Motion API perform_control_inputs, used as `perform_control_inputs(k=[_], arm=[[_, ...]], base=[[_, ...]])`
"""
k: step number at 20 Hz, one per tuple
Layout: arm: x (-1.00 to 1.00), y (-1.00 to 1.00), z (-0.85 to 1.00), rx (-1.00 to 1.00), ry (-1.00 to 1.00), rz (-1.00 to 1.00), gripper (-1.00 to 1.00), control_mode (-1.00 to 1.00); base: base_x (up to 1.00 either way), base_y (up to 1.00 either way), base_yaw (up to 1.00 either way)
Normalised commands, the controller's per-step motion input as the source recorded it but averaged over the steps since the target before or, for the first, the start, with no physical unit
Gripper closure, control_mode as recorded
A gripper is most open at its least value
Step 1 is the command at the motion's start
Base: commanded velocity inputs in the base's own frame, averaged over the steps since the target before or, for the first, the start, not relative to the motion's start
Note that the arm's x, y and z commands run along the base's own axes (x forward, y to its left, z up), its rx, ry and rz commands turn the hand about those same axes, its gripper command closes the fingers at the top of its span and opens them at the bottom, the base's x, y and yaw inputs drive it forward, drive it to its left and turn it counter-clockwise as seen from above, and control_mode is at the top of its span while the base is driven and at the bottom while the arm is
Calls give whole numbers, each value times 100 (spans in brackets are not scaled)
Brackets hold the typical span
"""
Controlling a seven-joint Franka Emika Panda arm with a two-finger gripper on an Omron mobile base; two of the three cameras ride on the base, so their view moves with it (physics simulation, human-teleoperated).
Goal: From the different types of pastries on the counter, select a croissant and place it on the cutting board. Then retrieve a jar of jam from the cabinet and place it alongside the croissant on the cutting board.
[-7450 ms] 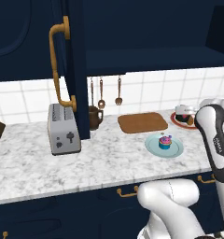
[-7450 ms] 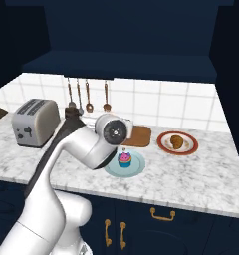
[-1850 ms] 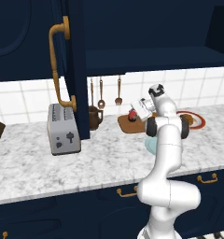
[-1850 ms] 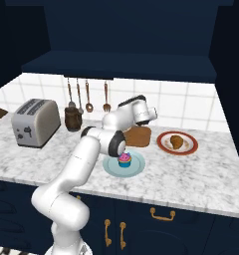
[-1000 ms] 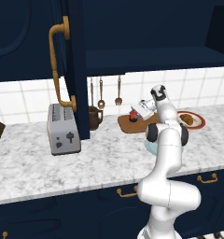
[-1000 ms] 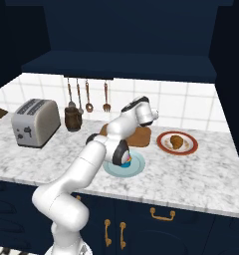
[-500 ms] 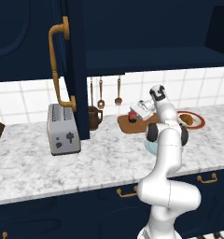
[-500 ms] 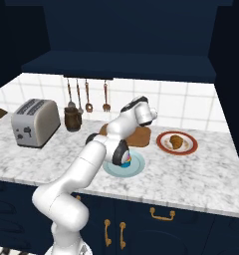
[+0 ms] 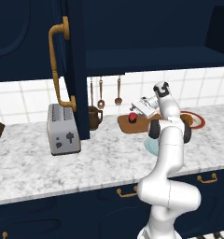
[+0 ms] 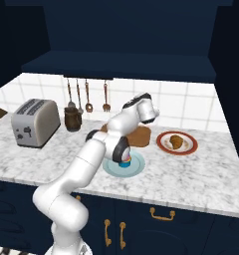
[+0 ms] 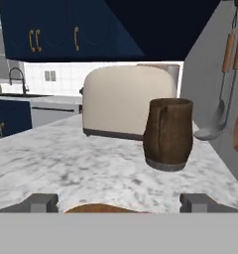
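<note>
The jar of jam (image 9: 132, 116) stood on the left part of the cutting board (image 9: 125, 124), just beside the gripper (image 9: 138, 108). The fingers (image 11: 41, 202) stood wide apart with nothing between them, so the gripper was open. The croissant (image 10: 176, 141) lay on the red-rimmed plate (image 10: 163, 144), not the board. Judgement: lift the hand clear without tipping the jar. The arm hid most of the board and part of the cupcake (image 10: 125, 162).
</note>
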Motion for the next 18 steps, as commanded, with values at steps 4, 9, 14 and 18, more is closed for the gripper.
perform_control_inputs(k=[4,9,14,18], arm=[[-38,0,61,8,0,0,-100,-100],[-45,0,0,-15,-30,0,-100,-100],[-51,-22,25,-16,-41,0,-100,-100],[-65,-34,33,-3,-27,0,-100,-100]], base=[[0,0,0],[0,0,0],[0,0,0],[0,0,0]])
